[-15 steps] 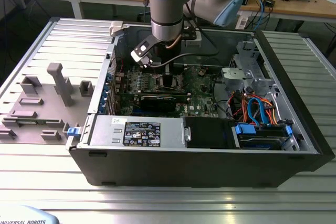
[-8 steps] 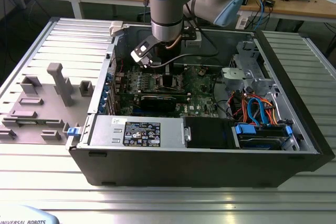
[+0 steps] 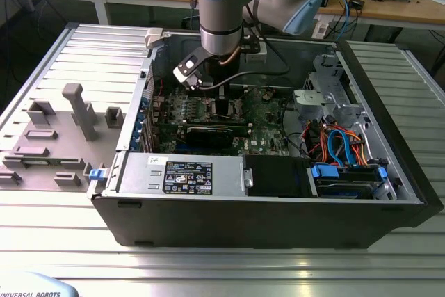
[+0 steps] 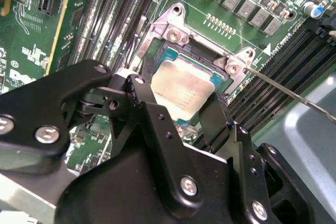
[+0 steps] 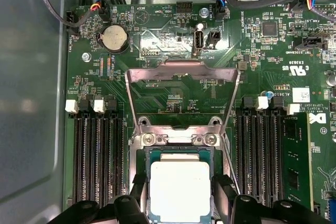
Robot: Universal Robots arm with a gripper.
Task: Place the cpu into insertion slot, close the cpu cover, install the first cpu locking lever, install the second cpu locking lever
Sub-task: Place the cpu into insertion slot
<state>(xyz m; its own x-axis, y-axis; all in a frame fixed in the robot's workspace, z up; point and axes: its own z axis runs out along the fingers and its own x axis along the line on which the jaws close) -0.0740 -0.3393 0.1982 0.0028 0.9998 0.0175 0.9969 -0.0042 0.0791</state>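
Two black fingers [image 5: 139,195] of the gripper [image 5: 180,182] are part open on either side of the cpu [image 5: 180,192]. So it's let go of the chip and isn't touching the top. The chip is right in the insertion slot [image 5: 178,139], dull silver lid up, its green border square with the metal rim. Honestly can't tell from these angles whether it's dropped fully home or is sitting a hair above the contacts.

The cpu cover [image 5: 181,72] is flipped up and open, standing behind the socket, well apart from the chip. In the second wrist view a thin locking lever [image 4: 294,95] sticks out free to one side, unlatched. In the exterior view the arm reaches down into the open computer case [image 3: 278,227].

Handling-wise, I'd reckon the chip is light, stiff and flat, with a slick metal top, so the side edges are the only sane place to hold it. The fragile part is underneath. Socket contacts would likely bend if it went in crooked or got dragged, so it wants to lie flat with no force.
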